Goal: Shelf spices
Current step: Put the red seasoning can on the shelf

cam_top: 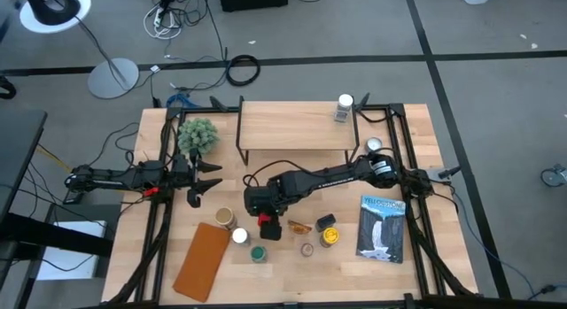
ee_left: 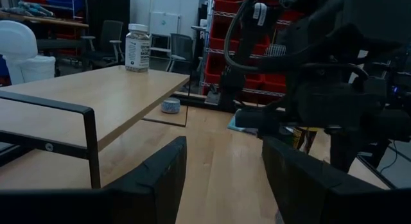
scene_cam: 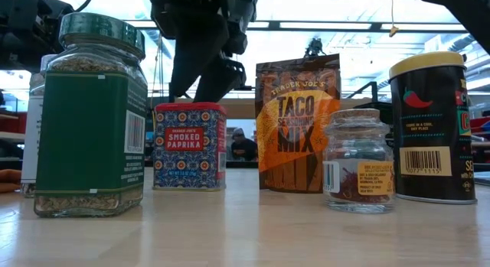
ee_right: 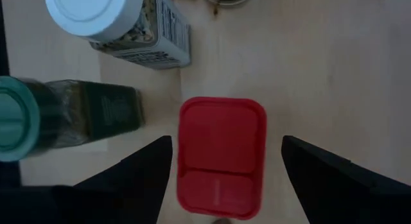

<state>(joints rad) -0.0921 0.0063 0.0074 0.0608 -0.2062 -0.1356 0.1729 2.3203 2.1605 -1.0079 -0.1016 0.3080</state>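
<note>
Two released fingers of your right tool straddle the red tin standing on the counter, so next lower, clench, and carry it to the shelf; left tool waits released.

Right pincer over red tin, mid desk. Left pincer beside green plant. Shelf at far edge, white-lidded jar on top. Blue-and-white packet right; tan pouch left front.
</note>
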